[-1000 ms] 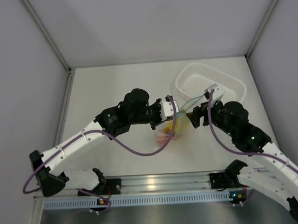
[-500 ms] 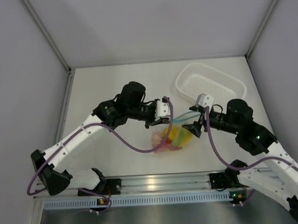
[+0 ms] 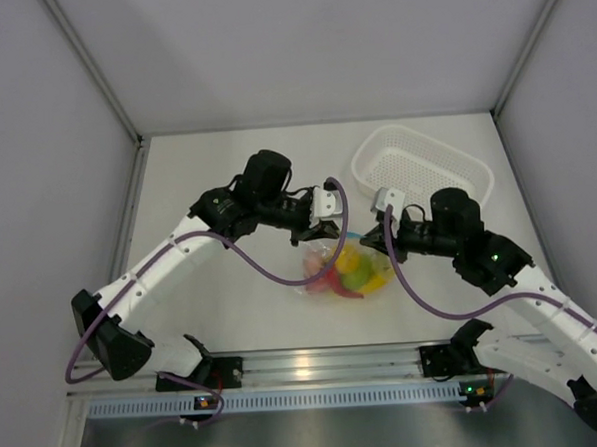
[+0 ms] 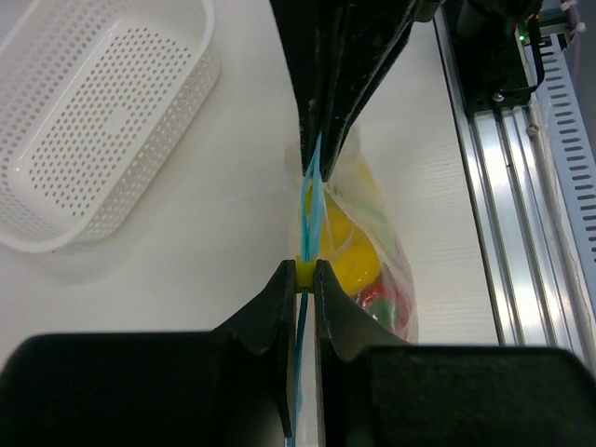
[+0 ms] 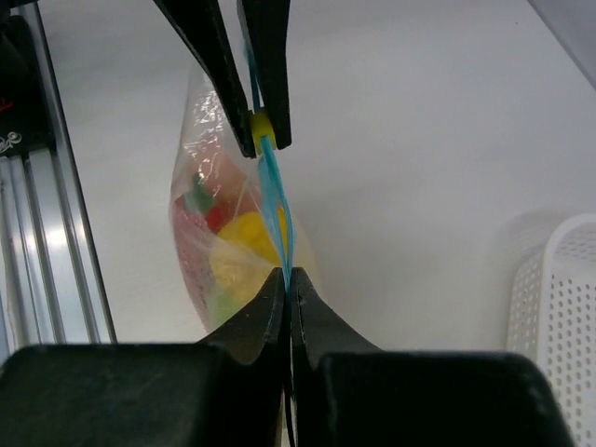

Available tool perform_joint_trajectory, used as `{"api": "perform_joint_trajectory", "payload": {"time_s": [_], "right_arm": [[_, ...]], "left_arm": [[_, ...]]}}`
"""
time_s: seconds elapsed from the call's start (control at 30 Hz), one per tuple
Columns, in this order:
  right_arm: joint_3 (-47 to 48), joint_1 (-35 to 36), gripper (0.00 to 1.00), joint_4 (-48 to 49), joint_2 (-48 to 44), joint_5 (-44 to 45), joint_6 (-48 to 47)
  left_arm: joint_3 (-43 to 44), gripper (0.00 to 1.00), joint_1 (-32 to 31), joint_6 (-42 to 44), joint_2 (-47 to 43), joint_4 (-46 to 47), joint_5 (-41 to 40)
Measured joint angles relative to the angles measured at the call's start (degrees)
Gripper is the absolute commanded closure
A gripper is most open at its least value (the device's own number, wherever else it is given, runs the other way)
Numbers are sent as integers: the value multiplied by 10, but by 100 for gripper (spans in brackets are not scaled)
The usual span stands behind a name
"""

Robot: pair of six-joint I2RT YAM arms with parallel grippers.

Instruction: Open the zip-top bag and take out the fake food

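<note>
From above, the small clear crinkly plastic bag [image 3: 347, 271] is on the near side of the white plastic basket with holes [image 3: 421, 172], close to it, over the white counter [image 3: 215, 168]. The little plastic food [image 3: 356, 269] is all inside it: yellow, green and red bits. The left tool [image 3: 317, 240] is at the end of the bag farther from the basket. The right tool [image 3: 374, 244] is at the end nearer the basket. Both arms look equally close. I cannot tell whether the bag's bottom rests on the counter.

In the left wrist view, the left tool is pressed together on a small yellow clip [image 4: 304, 272] on the thin light blue zip strip [image 4: 313, 209]. The strip runs straight from this tool to the right tool, which is pinching its other end. The bag bulges out on the side away from the basket.

In the right wrist view, the right tool is pinched shut on the strip. The strip is seen edge on, so I cannot tell whether each tool holds one side of it or both. The zip looks partly open. I think the next move must go along this line.
</note>
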Motion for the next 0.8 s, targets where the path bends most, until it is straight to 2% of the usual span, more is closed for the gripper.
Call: {"api": "perform_joint_trajectory", "payload": {"time_s": [0.4, 0.57, 0.6, 0.67, 0.7, 0.77, 0.8], "right_arm": [[0, 2, 100, 1, -5, 125, 31], [0, 5, 100, 9, -5, 140, 45], [0, 5, 100, 10, -5, 139, 46], [0, 5, 100, 12, -5, 135, 47], [-2, 5, 100, 12, -9, 131, 47], [-9, 4, 100, 13, -19, 120, 49], [-14, 5, 100, 14, -26, 112, 49]], "left_arm": [[-3, 100, 50, -33, -3, 6, -62], [-11, 100, 72, -45, -17, 9, -68], [-12, 77, 73, -47, -17, 9, -68], [-12, 39, 76, -52, -18, 7, -70], [-12, 22, 80, -53, -18, 4, -70], [-7, 7, 90, -65, -17, -1, -64], [0, 3, 95, -71, -16, -5, -58]]}}
